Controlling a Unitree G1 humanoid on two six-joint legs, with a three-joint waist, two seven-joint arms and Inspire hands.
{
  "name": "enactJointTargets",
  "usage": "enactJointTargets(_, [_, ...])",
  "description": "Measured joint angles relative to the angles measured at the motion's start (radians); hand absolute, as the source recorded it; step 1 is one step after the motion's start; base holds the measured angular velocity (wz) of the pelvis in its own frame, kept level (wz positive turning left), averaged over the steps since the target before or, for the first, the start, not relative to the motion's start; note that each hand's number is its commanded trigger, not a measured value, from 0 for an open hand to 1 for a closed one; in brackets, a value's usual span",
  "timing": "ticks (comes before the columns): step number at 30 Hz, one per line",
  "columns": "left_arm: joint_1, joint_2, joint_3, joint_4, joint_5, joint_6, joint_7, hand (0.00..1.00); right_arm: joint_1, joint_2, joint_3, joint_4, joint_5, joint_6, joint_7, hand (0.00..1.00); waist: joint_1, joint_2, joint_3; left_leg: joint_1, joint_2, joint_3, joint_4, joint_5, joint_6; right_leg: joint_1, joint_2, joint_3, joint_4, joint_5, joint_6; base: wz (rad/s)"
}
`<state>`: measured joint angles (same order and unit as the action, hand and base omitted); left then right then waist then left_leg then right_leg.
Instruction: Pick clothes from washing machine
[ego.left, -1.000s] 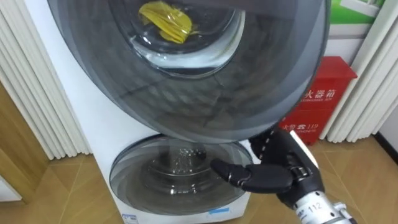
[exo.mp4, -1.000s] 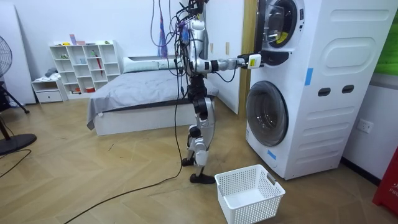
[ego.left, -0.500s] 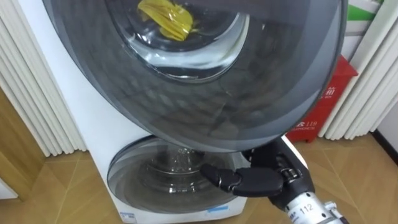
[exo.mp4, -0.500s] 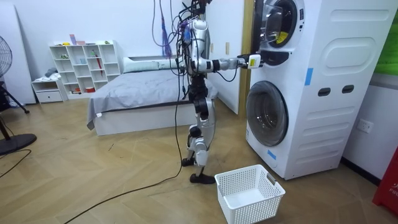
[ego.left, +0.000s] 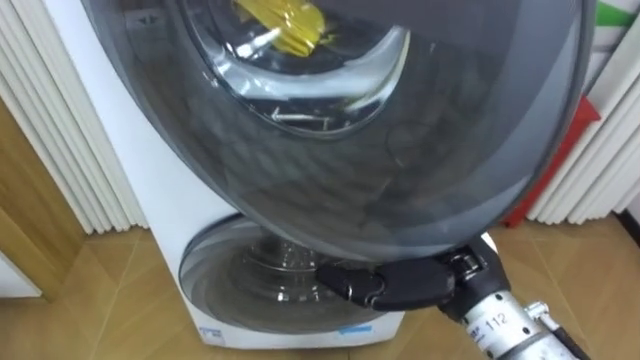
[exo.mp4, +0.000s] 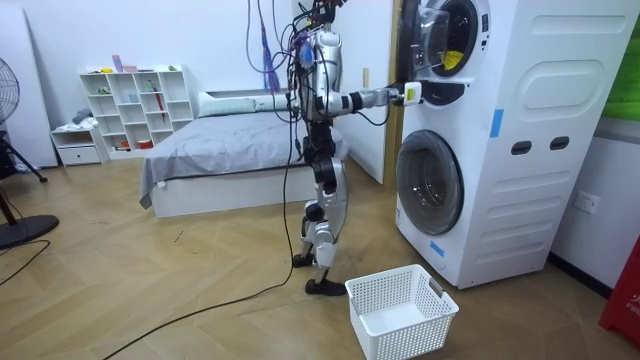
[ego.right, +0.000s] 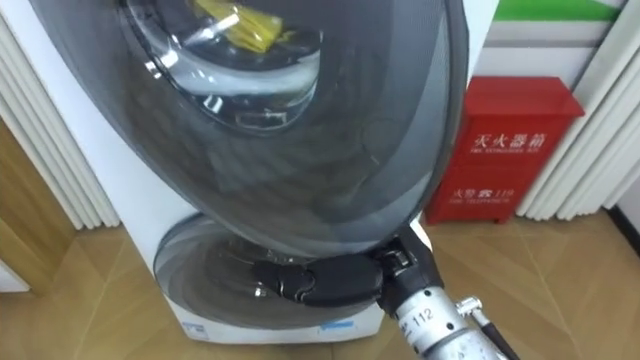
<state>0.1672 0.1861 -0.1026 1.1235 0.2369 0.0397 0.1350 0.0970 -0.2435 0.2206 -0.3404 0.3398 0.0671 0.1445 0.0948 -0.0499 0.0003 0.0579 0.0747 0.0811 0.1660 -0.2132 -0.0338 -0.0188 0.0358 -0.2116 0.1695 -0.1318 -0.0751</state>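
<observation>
A yellow cloth lies inside the upper washing machine's drum and shows through the glass of its big dark round door. The door stands partly swung out toward me. My right hand is just under the door's lower rim, its black fingers stretched out straight to the left and holding nothing. In the room view I stand facing the stacked machines, with my right arm stretched out to the upper door's edge.
The lower machine's round door is shut below my hand. A red cabinet stands to the right and white slatted panels to the left. A white laundry basket sits on the floor by my feet, and a bed lies behind me.
The upper door has swung a little further out. My right hand has slid to the left beneath its rim. The eye view has shifted slightly.
</observation>
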Motion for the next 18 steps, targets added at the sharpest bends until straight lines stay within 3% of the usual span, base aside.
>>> enactJointTargets(9, [-0.011,0.017,0.0,0.001,0.0,-0.001,-0.014,0.0,0.0,0.0,0.026,-0.021,-0.174,0.021,0.024,0.0,0.028,-0.002,0.0001,0.0,0.006,0.005,0.002,0.007,-0.012,-0.002,0.004,0.002,0.0,0.003,-0.014,-0.01])
enactJointTargets(18, [-0.046,0.022,0.0,-0.003,-0.007,-0.011,-0.014,0.0,-0.028,0.0,0.13,-0.04,-0.293,0.027,0.157,0.0,0.048,-0.003,-0.0005,-0.004,0.014,-0.001,0.003,0.015,-0.024,-0.001,0.01,-0.011,0.0,0.008,-0.026,0.03])
